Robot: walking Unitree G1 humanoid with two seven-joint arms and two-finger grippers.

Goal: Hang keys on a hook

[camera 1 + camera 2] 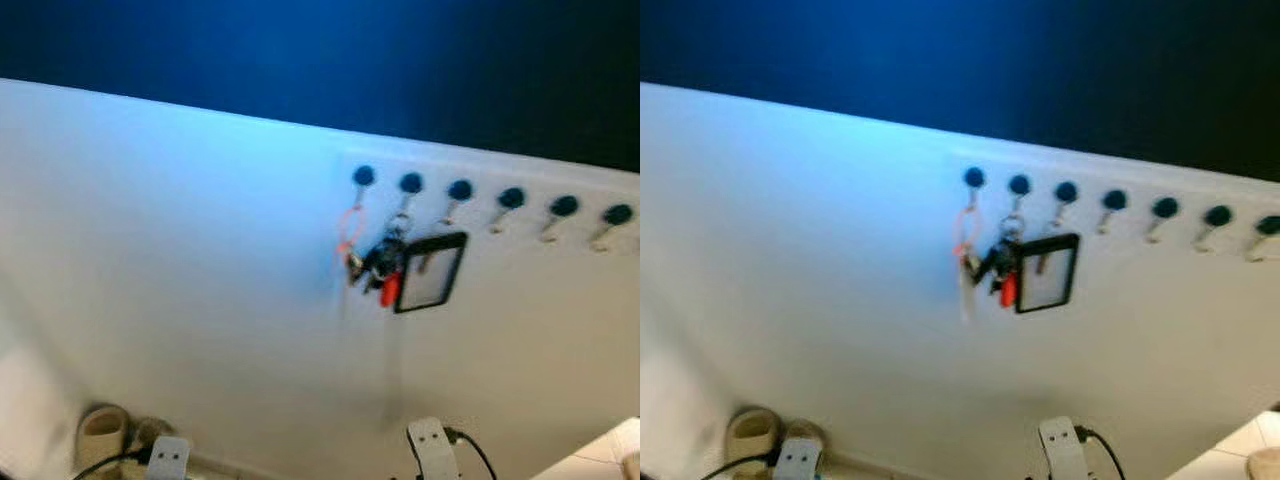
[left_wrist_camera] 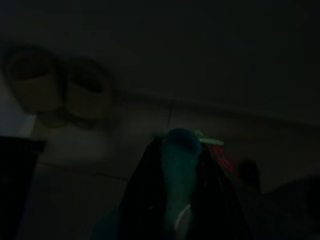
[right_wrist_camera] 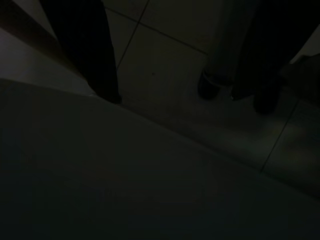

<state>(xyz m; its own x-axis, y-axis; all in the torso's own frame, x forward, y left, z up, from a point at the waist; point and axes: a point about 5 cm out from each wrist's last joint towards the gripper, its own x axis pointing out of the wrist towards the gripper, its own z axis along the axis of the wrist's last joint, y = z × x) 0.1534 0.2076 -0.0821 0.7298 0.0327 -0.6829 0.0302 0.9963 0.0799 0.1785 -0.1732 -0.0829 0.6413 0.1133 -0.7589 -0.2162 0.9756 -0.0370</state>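
Note:
A row of several dark blue hooks runs along the white wall. An orange loop hangs from the first hook. A key bunch with a red tag and a black-framed card hang beside it from the following hooks. In the dark left wrist view, my left gripper is shut around a teal piece with green and red bits beside it, which I take for a set of keys. My right gripper is open over floor tiles, nothing between its fingers.
Two round beige rolls stand on the floor at the foot of the wall, left of me. Two white pieces with black cables show at the bottom edge. The wall's upper band is dark blue.

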